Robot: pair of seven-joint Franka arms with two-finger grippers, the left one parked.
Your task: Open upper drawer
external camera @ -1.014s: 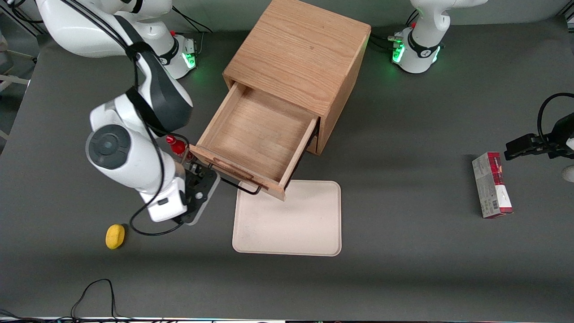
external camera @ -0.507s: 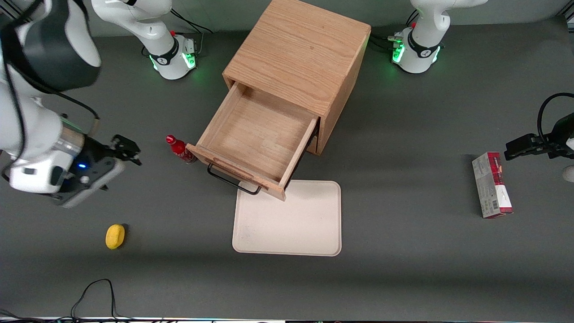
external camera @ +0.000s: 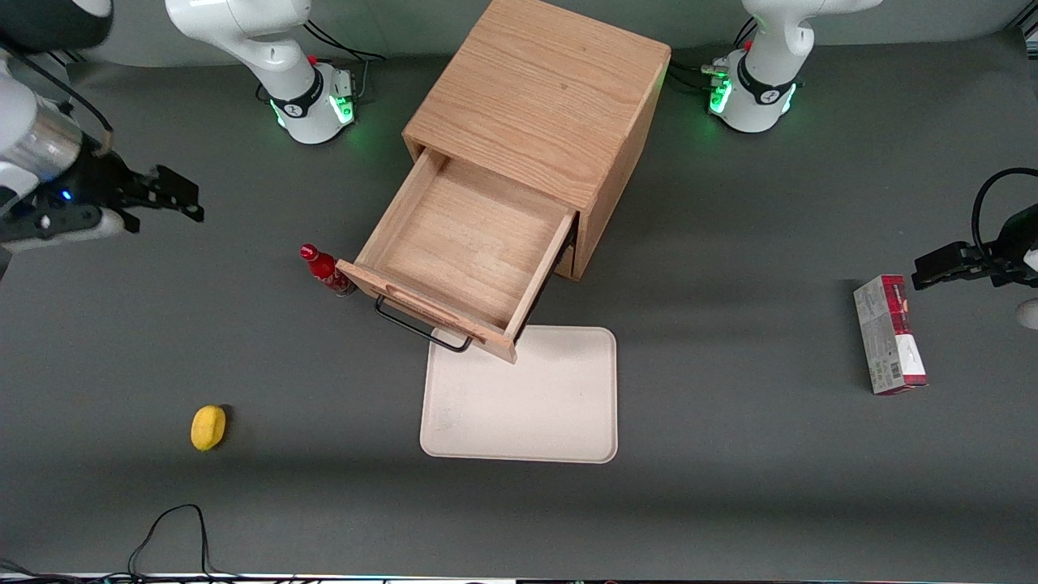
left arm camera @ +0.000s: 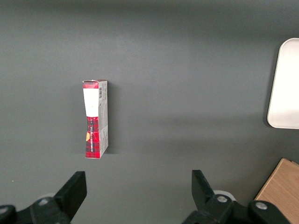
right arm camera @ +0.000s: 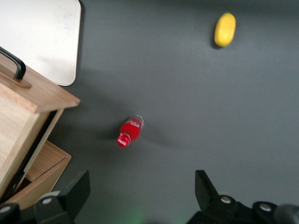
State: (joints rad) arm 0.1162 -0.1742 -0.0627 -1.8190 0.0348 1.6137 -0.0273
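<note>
The upper drawer (external camera: 466, 247) of the oak cabinet (external camera: 539, 97) stands pulled far out, empty inside, with its black wire handle (external camera: 422, 328) facing the front camera. The drawer (right arm camera: 23, 112) also shows in the right wrist view, with the handle (right arm camera: 14, 63) and the bottom drawer's corner (right arm camera: 44, 172) under it. My right gripper (external camera: 182, 197) is open and empty, raised high at the working arm's end of the table, well away from the drawer. Its fingers (right arm camera: 77, 191) are spread wide above bare table.
A small red bottle (external camera: 324, 270) stands beside the open drawer's front corner. A cream tray (external camera: 523, 397) lies in front of the drawer. A yellow lemon (external camera: 208, 427) lies nearer the camera. A red and white box (external camera: 889, 332) lies toward the parked arm's end.
My right gripper has left the drawer handle, risen and swung away toward the working arm's end of the table. The drawer stays open.
</note>
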